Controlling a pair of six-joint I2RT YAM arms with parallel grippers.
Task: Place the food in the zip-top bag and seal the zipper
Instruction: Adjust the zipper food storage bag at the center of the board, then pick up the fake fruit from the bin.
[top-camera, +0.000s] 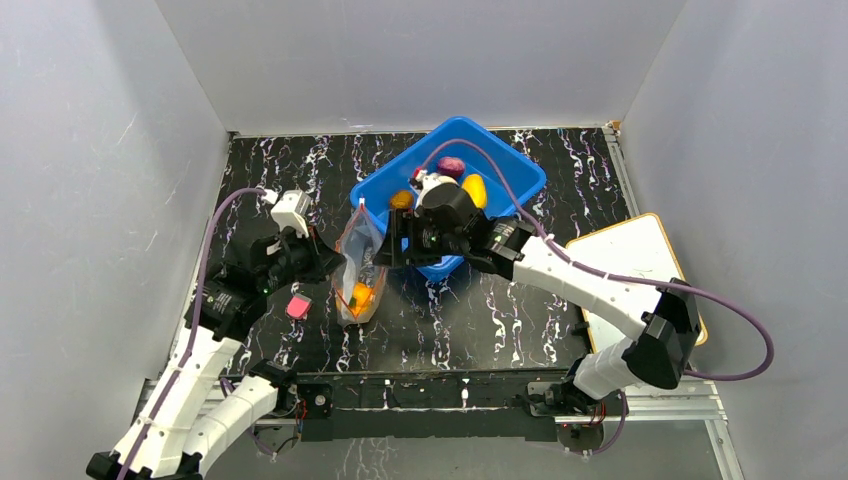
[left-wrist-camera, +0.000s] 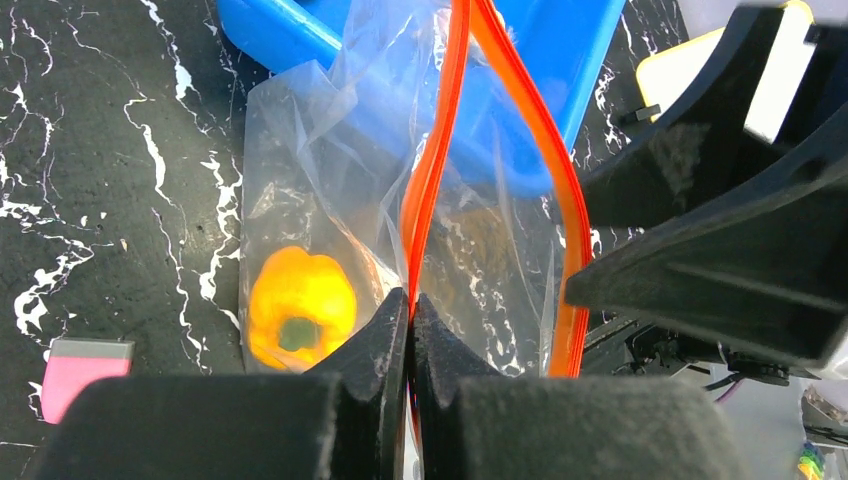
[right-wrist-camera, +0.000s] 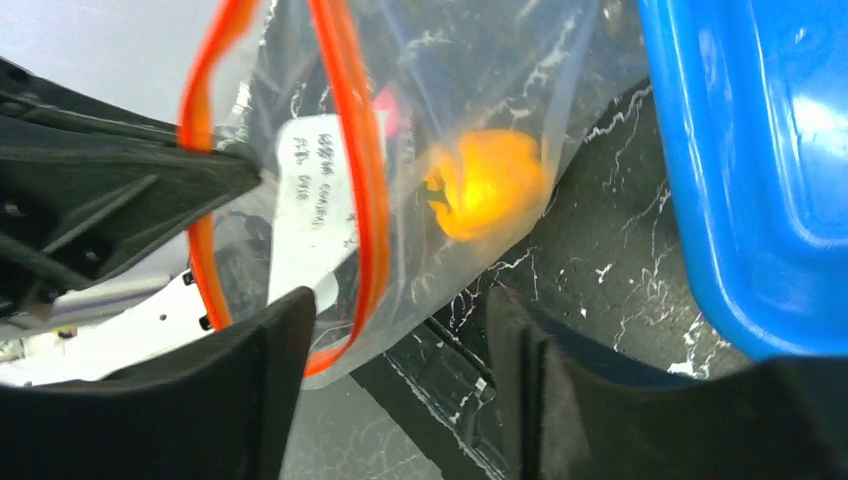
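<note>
Left jaws are pinched tight on the near lip of the zip-top bag, right on the zipper. Reads as an anchor: that lip is held up so the mouth gapes for loading. The pink block sits on the desk just beside them and isn't part of the job.

The bag slants, bottom on the desk and mouth lifted toward the blue bin. The pepper is down in the bottom corner. A brownish shape shows dimly through the plastic in the left wrist view, and I can't tell what it is.

Right jaws are at the far side of the mouth, parted roughly halfway. The other run of the orange strip passes between them, but I see no clamp on it and nothing carried.

Behind them the bin holds the rest of the food: purple piece, yellow fruit, orange lump. My read is that loading is partway and the seal not started. The left grip needs to hold, or the mouth collapses.
</note>
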